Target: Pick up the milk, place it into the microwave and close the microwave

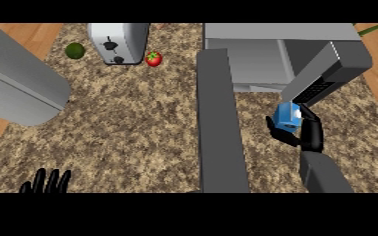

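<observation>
The right hand [310, 132] curls round the blue milk [286, 116], held over the counter [133, 130] near its right edge, just before the open microwave [255, 60]. The transfer step seems in hand. Next, the milk needs lifting into the cavity, clear of the door [221, 125]. The left hand [46, 182] rests open at the near-left corner.

The milk [286, 117] is blue, the microwave [275, 32] grey, the counter [133, 122] speckled brown.
</observation>
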You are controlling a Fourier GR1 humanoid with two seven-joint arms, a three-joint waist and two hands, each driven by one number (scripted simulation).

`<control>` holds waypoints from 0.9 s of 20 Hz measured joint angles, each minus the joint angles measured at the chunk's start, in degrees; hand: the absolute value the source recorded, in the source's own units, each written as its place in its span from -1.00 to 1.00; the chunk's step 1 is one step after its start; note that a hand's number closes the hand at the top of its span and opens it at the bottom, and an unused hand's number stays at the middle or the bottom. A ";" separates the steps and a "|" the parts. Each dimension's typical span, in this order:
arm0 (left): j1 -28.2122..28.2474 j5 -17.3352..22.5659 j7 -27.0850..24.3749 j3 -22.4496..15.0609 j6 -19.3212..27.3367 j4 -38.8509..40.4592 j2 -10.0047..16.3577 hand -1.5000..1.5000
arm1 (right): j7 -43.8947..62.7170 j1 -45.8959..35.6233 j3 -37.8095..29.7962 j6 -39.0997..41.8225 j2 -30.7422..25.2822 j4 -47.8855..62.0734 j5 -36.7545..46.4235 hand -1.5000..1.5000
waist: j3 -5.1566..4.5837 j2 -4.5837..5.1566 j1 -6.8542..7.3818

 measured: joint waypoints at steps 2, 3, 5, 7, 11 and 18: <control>-1.14 0.09 0.90 0.04 0.27 0.42 -0.08 -1.00 | -2.10 -1.31 -1.02 -0.30 0.01 3.31 -0.25 1.00 | 0.04 0.15 0.24; -0.22 0.66 0.92 0.21 -0.23 -0.32 0.32 -1.00 | -2.57 -2.17 -1.44 -0.35 0.09 4.59 -0.42 1.00 | 0.04 0.17 0.38; -1.37 1.22 1.08 1.00 -0.53 0.51 0.61 -1.00 | -3.10 -3.84 -2.08 -0.38 0.50 7.18 -0.55 1.00 | 0.03 0.28 0.61; -1.64 0.40 0.89 0.39 -0.35 0.74 0.31 -1.00 | -4.15 -4.45 -2.61 0.36 0.48 8.45 -0.82 1.00 | 0.05 0.36 0.79; 0.16 0.38 -0.48 0.03 -1.49 1.02 0.61 -1.00 | -5.58 -5.12 -3.08 1.93 1.41 9.35 -1.36 1.00 | 0.05 0.32 0.87; -0.12 0.54 0.46 -0.19 -0.75 0.43 0.07 -1.00 | -6.70 -4.06 -2.74 3.85 2.50 8.16 -1.81 1.00 | 0.05 0.10 0.12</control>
